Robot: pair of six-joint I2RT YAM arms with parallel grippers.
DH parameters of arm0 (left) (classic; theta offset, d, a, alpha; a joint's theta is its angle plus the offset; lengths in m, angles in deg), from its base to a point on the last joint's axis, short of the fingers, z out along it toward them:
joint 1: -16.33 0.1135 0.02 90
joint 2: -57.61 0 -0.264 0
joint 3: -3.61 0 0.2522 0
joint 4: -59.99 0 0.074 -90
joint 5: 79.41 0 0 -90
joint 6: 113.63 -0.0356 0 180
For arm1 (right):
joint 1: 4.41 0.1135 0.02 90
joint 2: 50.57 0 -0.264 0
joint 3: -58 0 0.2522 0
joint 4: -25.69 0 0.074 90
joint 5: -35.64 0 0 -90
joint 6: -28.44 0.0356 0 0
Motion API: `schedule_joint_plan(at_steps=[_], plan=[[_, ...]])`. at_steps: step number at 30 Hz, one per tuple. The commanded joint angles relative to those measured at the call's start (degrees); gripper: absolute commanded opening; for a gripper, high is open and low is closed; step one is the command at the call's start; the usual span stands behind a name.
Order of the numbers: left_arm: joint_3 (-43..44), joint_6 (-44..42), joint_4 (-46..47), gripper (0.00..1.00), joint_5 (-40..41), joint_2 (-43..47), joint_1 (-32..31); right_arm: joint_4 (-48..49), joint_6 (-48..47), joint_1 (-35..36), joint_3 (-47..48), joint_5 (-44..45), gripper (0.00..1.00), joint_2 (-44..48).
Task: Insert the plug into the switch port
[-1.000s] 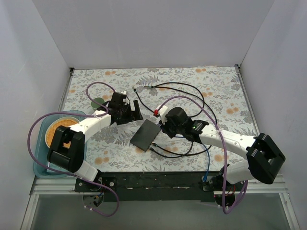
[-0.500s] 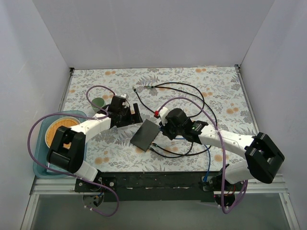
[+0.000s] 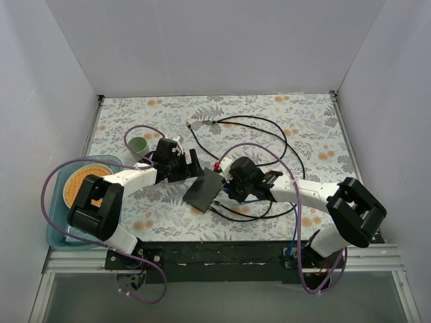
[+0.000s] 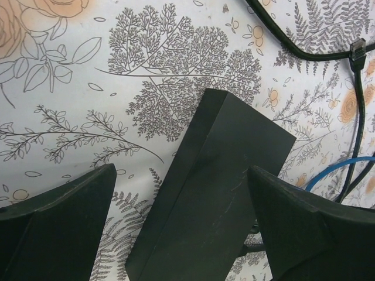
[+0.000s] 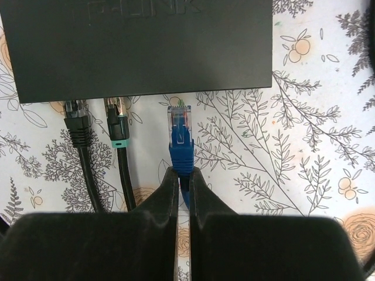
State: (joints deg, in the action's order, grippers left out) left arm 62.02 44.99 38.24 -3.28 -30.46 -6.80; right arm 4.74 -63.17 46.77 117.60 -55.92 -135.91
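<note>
The plug (image 5: 180, 130), a clear RJ45 on a blue boot, is pinched by that boot in your right gripper (image 5: 183, 175), jaws nearly closed. Its tip sits just short of the switch (image 5: 140, 47) edge, right beside two black cables (image 5: 78, 126) already plugged in. Your left gripper (image 4: 180, 172) is wide open, straddling the switch's other end and gripping nothing.

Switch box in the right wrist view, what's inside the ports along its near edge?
Two black cables enter the edge of the switch box at the left. The blue plug, held by the right gripper, sits just outside. The sockets themselves are hidden under the box's top.
</note>
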Motion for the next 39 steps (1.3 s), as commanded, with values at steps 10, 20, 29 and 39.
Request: schedule_joint_plan(at_steps=[10, 20, 29, 39], plan=[[-0.96, 0.81, 3.68, 0.93, -4.33, -0.26, 0.11, -0.99, -0.24, 0.41, 1.53, -4.15, 0.01, -7.12], [-2.02, 0.73, 4.39, 0.92, -4.94, 0.27, 0.11, -7.40, -1.73, 0.76, 5.48, -5.12, 0.01, -9.75], [-2.37, 0.64, 5.18, 0.91, -6.43, -0.34, 0.11, -12.15, -1.91, 1.29, 7.86, -4.77, 0.01, -10.37], [-2.63, 0.64, 5.26, 0.89, -7.14, -0.78, 0.11, -15.14, -1.82, 2.00, 10.23, -3.71, 0.01, -12.13]])
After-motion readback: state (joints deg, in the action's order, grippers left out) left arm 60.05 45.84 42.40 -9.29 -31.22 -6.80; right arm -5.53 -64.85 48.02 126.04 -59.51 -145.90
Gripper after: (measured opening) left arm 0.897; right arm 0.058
